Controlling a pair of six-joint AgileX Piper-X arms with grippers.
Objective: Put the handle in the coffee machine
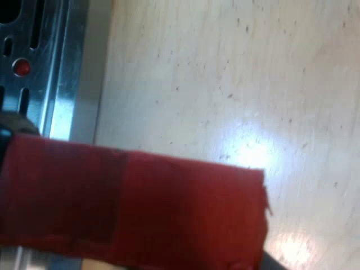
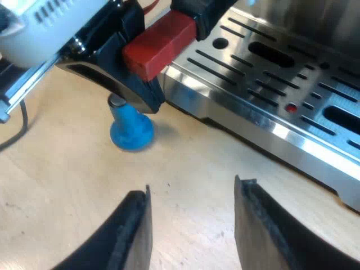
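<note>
I judge insertion under way: handle by the machine, left pincer grip I cannot tell, right pincer spread; next, lift and lock.

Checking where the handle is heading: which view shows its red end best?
Right wrist view: the red end shows clearly, by the machine's slotted tray and the blue tamper. The left wrist view has it so close that its outline is cut off.

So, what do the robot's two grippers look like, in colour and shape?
The right gripper has two black fingers, broad at the base and narrowing to thin, flat-edged tips, with a matte surface. The left gripper is black and angular. Behind it, the left arm has a white, rounded shell with a row of small slots.
</note>
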